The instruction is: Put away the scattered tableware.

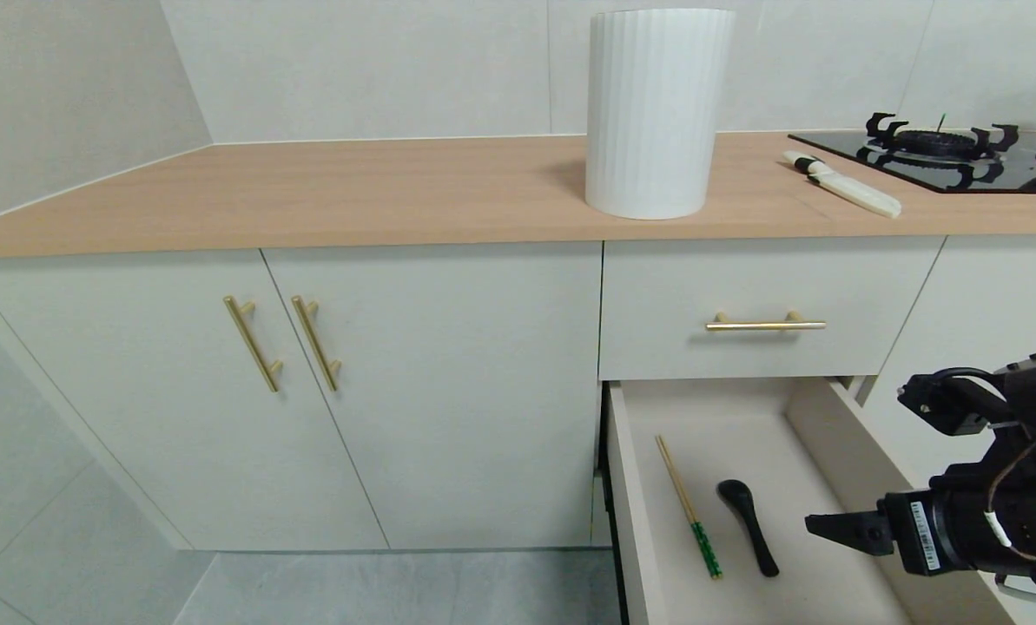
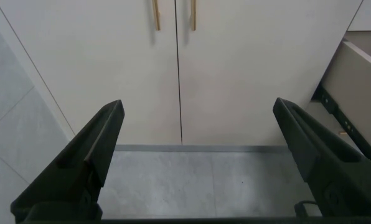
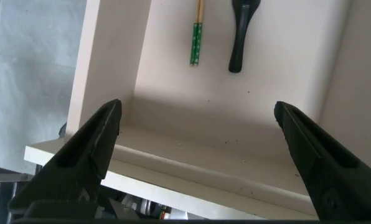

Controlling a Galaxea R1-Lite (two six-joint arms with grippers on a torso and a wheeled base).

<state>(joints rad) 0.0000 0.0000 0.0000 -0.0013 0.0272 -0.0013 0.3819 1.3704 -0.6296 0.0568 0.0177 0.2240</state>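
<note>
- Lying on the wooden counter near the black hob, a white knife with a black-banded handle looks unstowed.
- Green-ended wooden chopsticks and a black spoon lie in the open beige drawer.
- Right gripper hangs over the drawer and left gripper faces the cabinet doors, both jaws released.
- Best to grasp the knife's handle crosswise, blade level.

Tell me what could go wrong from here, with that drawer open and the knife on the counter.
1. The right gripper, open, hangs over the front wall of the drawer; a careless move down could knock it.
2. The knife lies flat near the front edge of the counter; a poor grasp might push it off.
3. Dropped in, it could strike the chopsticks and spoon lying in the drawer.
</note>
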